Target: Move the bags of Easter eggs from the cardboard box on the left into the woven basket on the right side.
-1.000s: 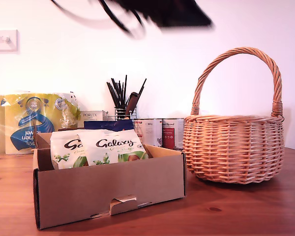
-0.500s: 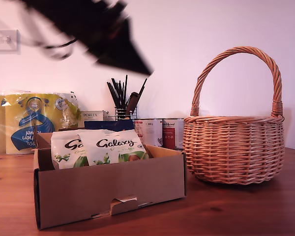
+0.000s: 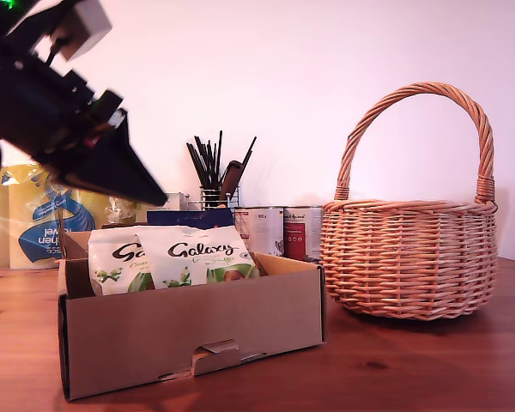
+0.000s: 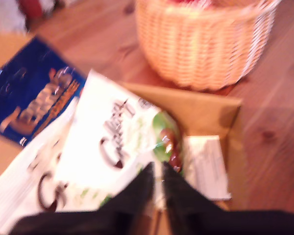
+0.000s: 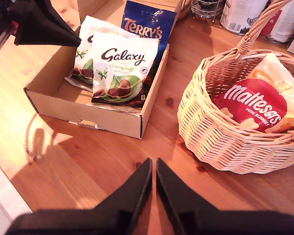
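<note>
In the last second my first gripper [image 3: 146, 193] swung across from the top middle to the exterior view's left and dropped to just above the cardboard box [image 3: 189, 330], jaws nearly shut, holding nothing. That reads as a reach for the next bag (prob. the front Galaxy bag [image 5: 121, 68]). The 2nd Galaxy bag [image 5: 85, 46] and the blue Terry's bag [image 5: 146, 27] sat in the box; the Maltesers bag [image 5: 250, 105] lay in the basket [image 5: 220, 142] already. My second gripper [image 5: 153, 171] hung near-closed, empty, over the table [image 5: 88, 166]. First wrist view was blurred; exterior view hid the basket's inside.
</note>
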You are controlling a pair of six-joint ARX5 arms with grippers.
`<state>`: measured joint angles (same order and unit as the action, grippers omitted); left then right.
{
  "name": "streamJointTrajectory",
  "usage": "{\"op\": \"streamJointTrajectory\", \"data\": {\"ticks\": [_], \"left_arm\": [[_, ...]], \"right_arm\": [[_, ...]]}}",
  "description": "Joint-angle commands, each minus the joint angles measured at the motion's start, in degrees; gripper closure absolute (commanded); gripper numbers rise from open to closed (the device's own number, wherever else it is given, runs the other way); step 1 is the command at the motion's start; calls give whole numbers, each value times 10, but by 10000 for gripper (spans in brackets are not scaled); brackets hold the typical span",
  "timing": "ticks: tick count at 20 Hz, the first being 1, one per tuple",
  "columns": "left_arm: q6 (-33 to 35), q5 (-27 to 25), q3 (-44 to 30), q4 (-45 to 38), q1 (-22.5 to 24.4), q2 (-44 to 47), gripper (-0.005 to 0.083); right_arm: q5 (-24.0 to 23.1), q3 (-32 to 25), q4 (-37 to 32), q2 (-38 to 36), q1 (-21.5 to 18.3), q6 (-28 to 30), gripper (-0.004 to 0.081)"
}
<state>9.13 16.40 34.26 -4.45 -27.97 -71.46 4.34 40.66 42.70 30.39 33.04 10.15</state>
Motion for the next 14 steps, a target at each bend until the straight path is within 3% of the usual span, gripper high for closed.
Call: {"op": "streamJointTrajectory", "data": {"ticks": [1, 3, 11, 14], "left_arm": [[-1, -19, -3, -2, 15, -6, 292], [3, -50, -3, -2, 21, -13, 235], [16, -50, -3, -89, 32, -118, 236], [16, -30, -3, -116, 33, -142, 238]], "right_arm": [[2, 3, -4, -2, -2, 0, 782], [2, 3, -4, -2, -2, 1, 782], [3, 3, -5, -2, -2, 0, 782], [28, 3, -19, 2, -2, -3, 782]]}}
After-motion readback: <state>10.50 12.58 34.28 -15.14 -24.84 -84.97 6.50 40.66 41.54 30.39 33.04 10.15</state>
